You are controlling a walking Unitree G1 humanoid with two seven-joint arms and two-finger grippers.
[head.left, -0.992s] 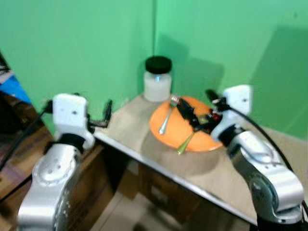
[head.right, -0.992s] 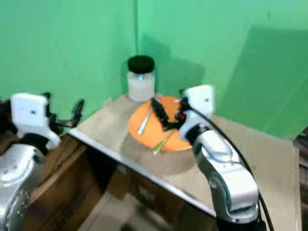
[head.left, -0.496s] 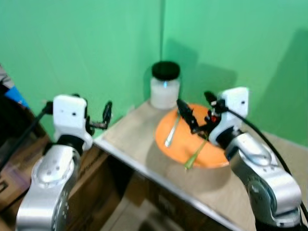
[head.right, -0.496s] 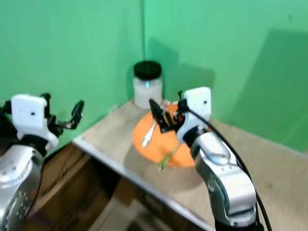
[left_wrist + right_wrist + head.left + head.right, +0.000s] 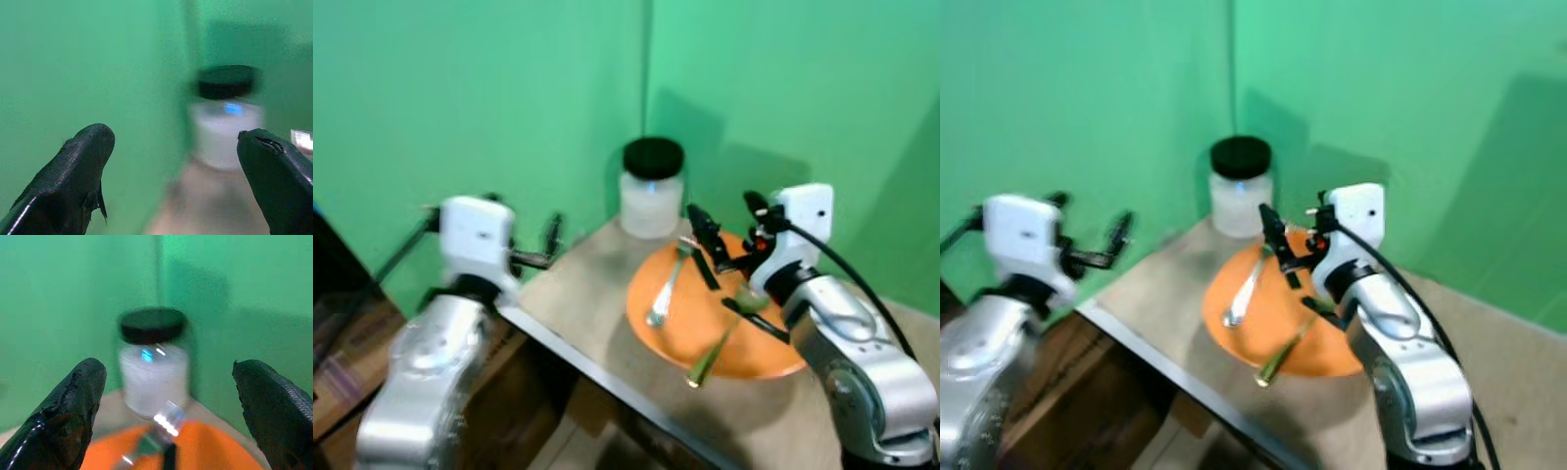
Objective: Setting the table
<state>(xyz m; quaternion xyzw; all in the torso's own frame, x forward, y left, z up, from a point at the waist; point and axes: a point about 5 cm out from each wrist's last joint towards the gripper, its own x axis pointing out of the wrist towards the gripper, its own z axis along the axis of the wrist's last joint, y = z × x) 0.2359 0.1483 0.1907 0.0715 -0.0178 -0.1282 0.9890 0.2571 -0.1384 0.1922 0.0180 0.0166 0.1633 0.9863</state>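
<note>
Orange plate [image 5: 744,338] under right hand [image 5: 729,284], spread wide, holding nothing, left hand [image 5: 171,161] open too

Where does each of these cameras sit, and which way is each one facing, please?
Left eye view: on the head, facing forward and down at the table; both silver arms, left gripper, right gripper over the orange plate.
Right eye view: the stereo twin, same scene.
Left wrist view: along the left gripper's open fingers toward the black-lidded jar.
Right wrist view: along the right gripper's open fingers, at the jar, the plate rim and a fork tip.
All four share the jar.
</note>
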